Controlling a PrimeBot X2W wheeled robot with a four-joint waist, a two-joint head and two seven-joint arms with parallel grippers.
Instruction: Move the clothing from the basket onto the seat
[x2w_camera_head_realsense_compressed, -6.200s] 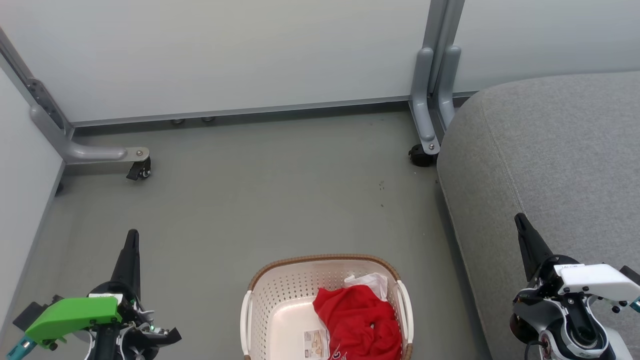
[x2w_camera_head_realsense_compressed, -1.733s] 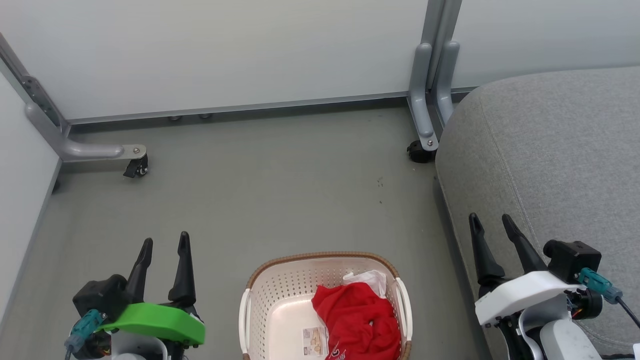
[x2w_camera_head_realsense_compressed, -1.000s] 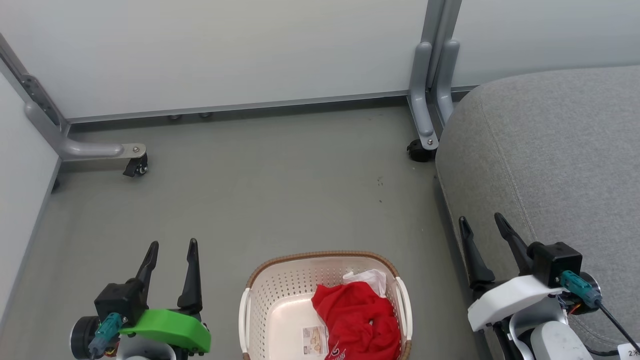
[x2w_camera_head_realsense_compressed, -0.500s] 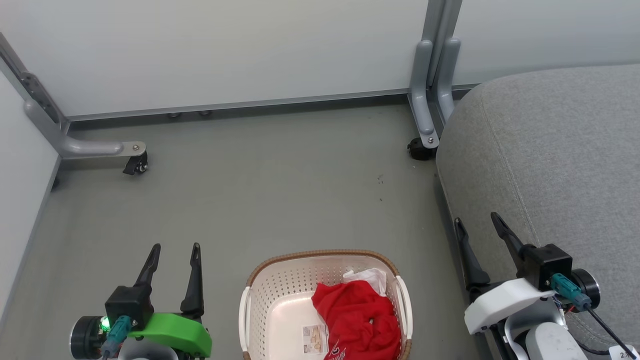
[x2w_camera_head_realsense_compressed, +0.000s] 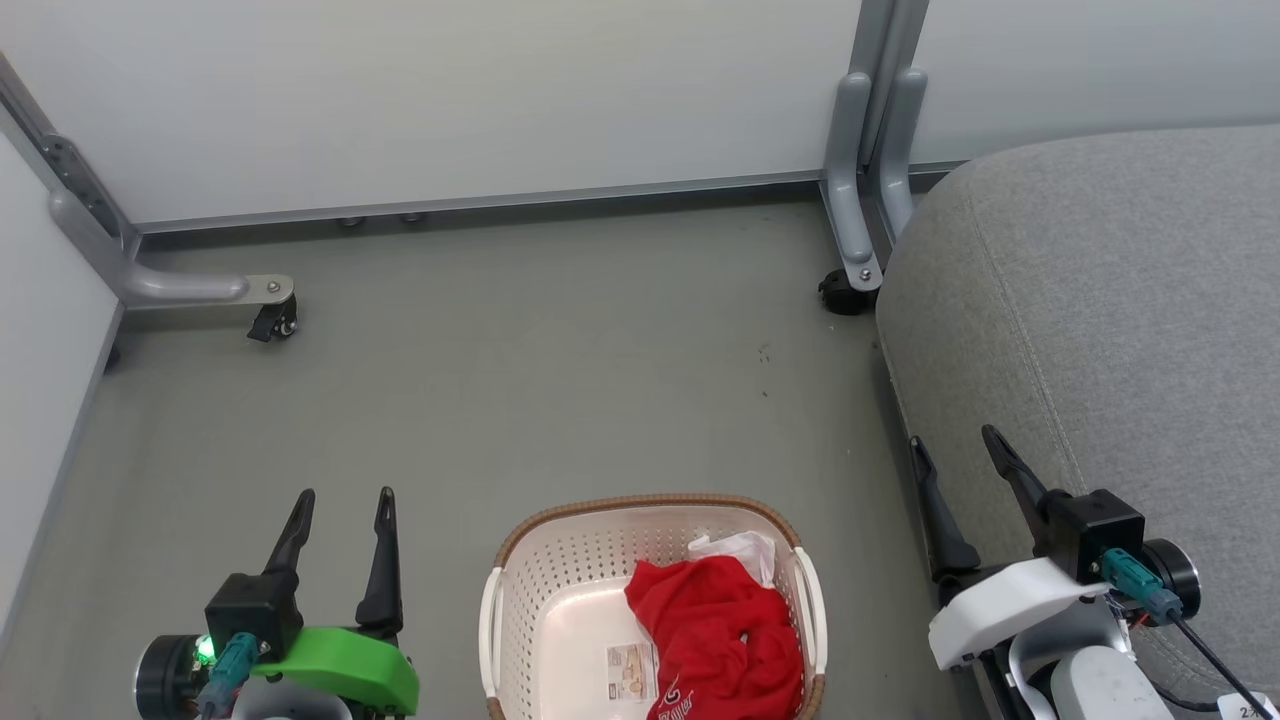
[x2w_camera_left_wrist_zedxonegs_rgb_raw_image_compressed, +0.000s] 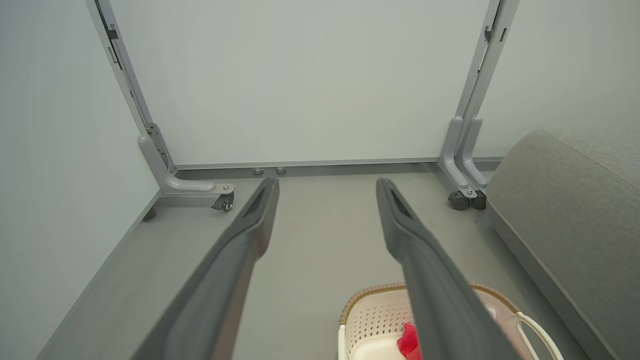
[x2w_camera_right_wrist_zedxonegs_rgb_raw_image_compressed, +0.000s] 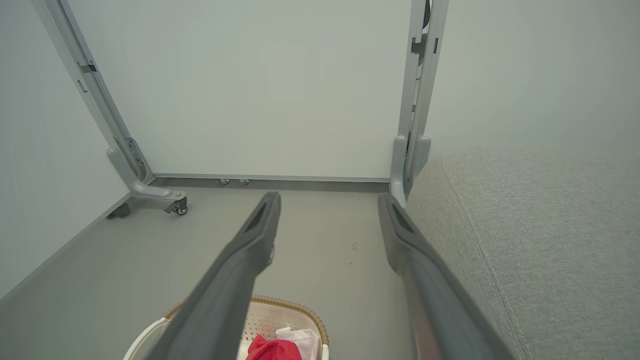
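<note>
Crumpled red clothing (x2w_camera_head_realsense_compressed: 718, 640) atop white piece, inside cream basket (x2w_camera_head_realsense_compressed: 520, 590)

Green-shelled left gripper (x2w_camera_head_realsense_compressed: 346, 493), white-shelled right gripper (x2w_camera_head_realsense_compressed: 952, 437), dark tapered fingers (x2w_camera_head_realsense_compressed: 381, 565), teal connectors (x2w_camera_head_realsense_compressed: 1128, 576)

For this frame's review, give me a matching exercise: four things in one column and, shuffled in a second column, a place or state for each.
Column one:
1. clothing
2. basket
3. seat
4. left hand

Column two:
A. open, over the floor at the head view's lower left
B. grey, along the head view's right side
C. heaped inside the basket, toward its right side
D. standing on the floor, cream-white with a brown rim

Pairs: 1-C, 2-D, 3-B, 4-A
</note>
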